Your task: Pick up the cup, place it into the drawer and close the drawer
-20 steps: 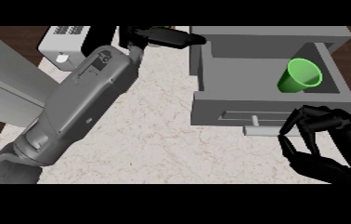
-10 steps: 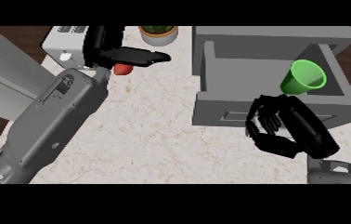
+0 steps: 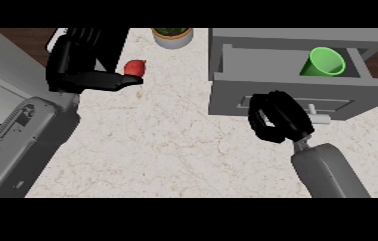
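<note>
Open grey box-shaped drawer [image 3: 288, 102], green plastic cup [image 3: 325, 62] standing inside, right hand [image 3: 278, 117] against drawer front, fingers clenched, empty; left hand [image 3: 85, 67] well left of drawer, fingers released.

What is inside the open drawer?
A green cup stands upright inside the drawer, near its right end. The rest of the drawer's floor looks bare. The right hand covers part of the drawer's front, not its inside.

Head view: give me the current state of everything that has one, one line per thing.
Drawer: open, partly pushed in.
Green cup: inside the drawer, standing upright.
Right robot hand: fingers curled, at the drawer front, holding nothing.
Left robot hand: open, beside a red object.
</note>
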